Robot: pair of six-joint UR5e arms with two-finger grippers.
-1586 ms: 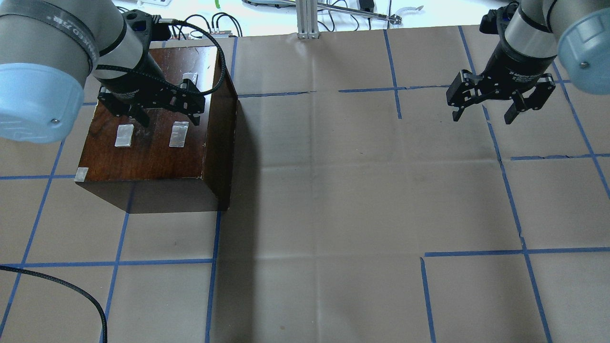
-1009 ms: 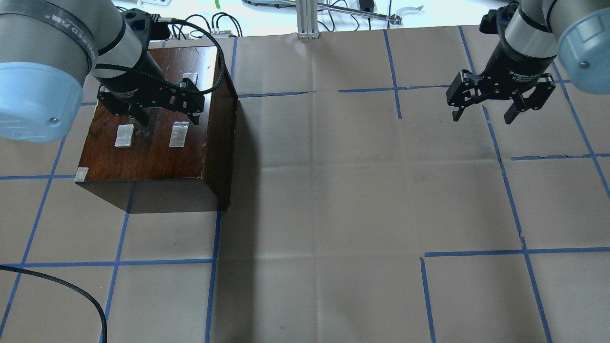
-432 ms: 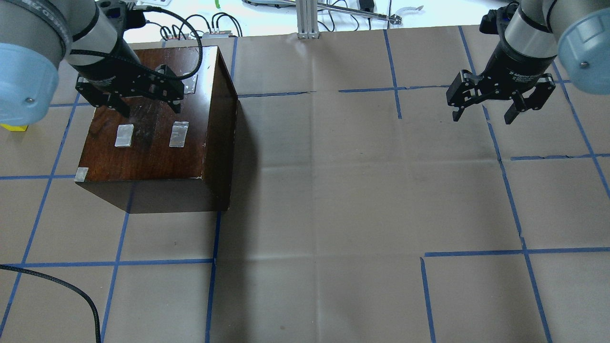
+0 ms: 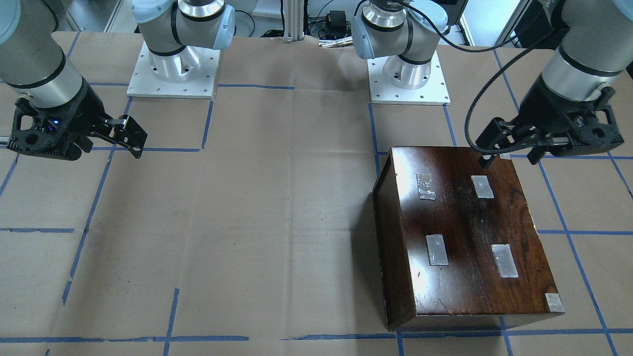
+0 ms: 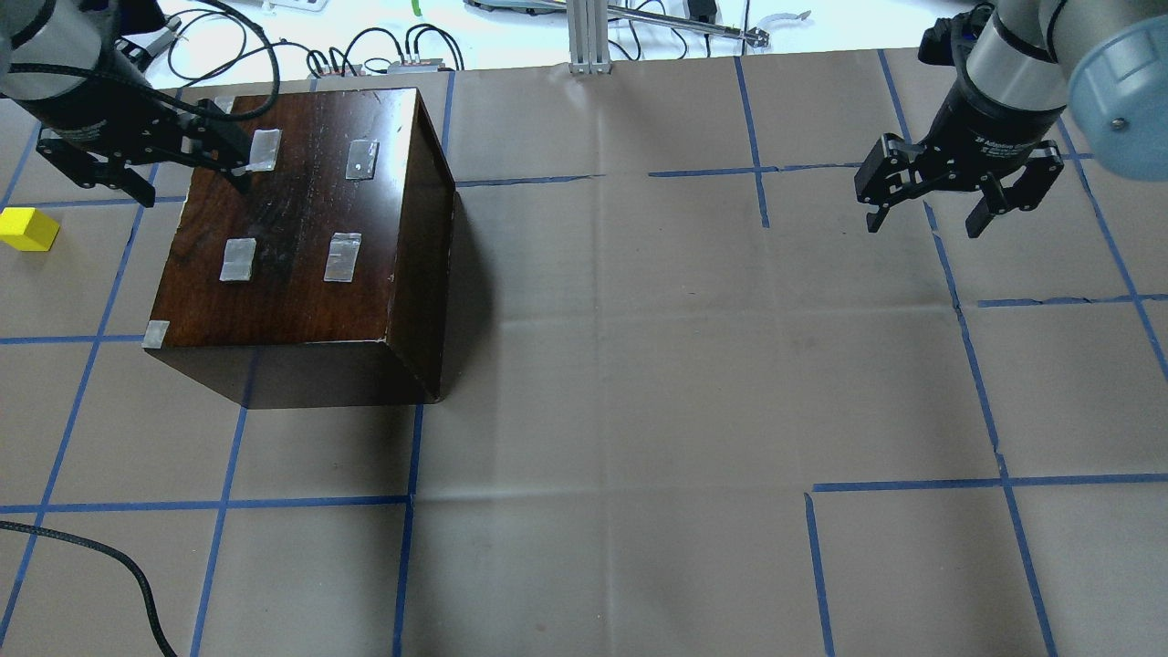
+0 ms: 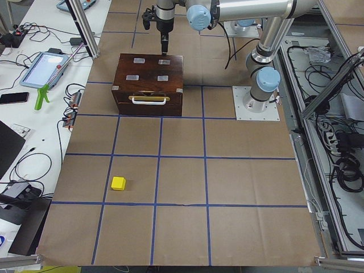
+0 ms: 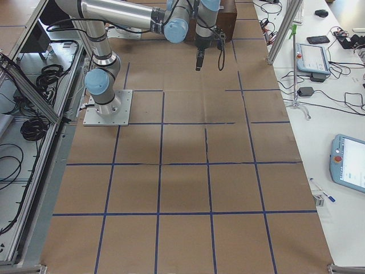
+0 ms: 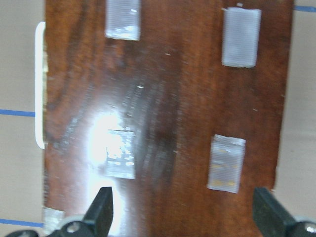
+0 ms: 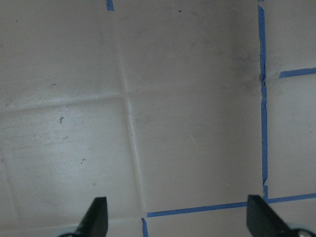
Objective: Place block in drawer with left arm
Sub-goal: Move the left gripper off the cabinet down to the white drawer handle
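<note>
The yellow block (image 5: 27, 228) lies on the paper-covered table, left of the dark-brown wooden box (image 5: 292, 237). In the exterior left view the block (image 6: 118, 183) sits well in front of the drawer's front (image 6: 149, 104), which is pushed in flush, with a pale handle across it. The drawer's tray is hidden inside the box. My left gripper (image 5: 192, 182) is open and empty, above the box's far-left top edge. It also shows in the front view (image 4: 510, 159) and the left wrist view (image 8: 183, 212). My right gripper (image 5: 923, 224) is open and empty over bare paper at the far right.
Several grey tape patches (image 5: 342, 257) sit on the box top. A loose black cable (image 5: 91, 547) lies at the near left. A metal post (image 5: 589, 36) and wires stand at the table's far edge. The arm bases (image 4: 173, 69) are on the robot's side.
My left gripper has moved left and farther away, from over the middle of the box top to its far-left edge. The arm no longer covers the yellow block. The right arm has not moved.
</note>
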